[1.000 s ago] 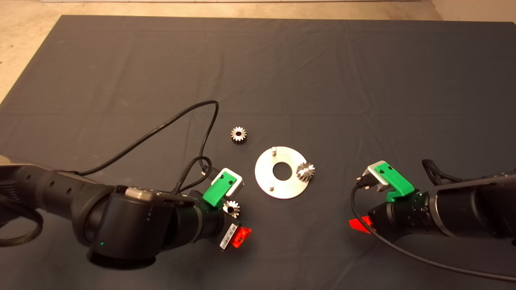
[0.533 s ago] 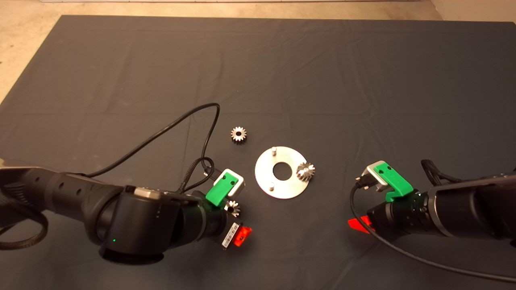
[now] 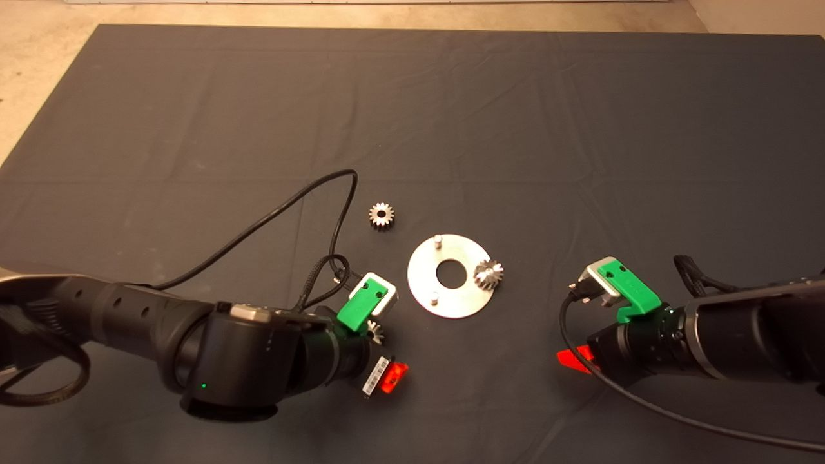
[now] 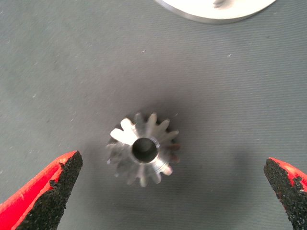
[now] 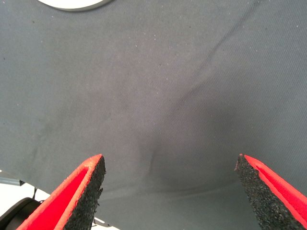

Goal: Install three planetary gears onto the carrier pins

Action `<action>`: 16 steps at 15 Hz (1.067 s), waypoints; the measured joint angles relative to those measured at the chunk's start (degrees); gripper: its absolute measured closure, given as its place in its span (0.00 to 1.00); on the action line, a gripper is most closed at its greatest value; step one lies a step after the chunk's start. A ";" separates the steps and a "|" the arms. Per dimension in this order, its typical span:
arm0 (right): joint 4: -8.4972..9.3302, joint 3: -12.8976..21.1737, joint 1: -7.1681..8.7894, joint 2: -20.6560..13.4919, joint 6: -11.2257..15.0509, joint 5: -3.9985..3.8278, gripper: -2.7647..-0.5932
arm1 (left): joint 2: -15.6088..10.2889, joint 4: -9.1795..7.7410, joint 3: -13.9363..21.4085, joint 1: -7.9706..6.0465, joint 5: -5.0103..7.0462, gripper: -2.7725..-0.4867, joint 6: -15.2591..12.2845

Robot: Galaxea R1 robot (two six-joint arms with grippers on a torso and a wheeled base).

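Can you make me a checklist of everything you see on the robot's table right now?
Surface: dark mat, wrinkled.
Gears: one loose beyond the disc; one on the disc's right rim, tilted; one lying between the left fingers.
Pins: two bare, far and near.
Clutter: nothing seen.
Left gripper: open, over its gear.
Right gripper: open, over bare mat right of the disc.
Cables: black loop from the left arm; another by the right arm.
Surroundings: beige floor.

I count three planetary gears: one [image 4: 143, 149] between my left jaws, one [image 3: 488, 274] on the disc [image 3: 451, 300], one [image 3: 381, 214] beyond it. Two carrier pins [image 3: 437, 241] stand bare. Two arms.
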 joint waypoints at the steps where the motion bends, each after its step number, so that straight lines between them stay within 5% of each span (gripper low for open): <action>1: 0.00 0.00 0.00 0.00 0.00 0.00 0.34 | 0.12 0.13 -0.17 0.01 0.00 0.01 0.13; 7: 0.00 0.00 0.00 0.00 0.00 0.04 0.34 | 0.35 0.77 -0.87 1.08 0.02 0.01 1.90; 16: 0.07 0.00 0.02 -0.05 0.16 0.02 0.34 | 0.41 2.86 -1.44 1.91 0.02 0.14 3.65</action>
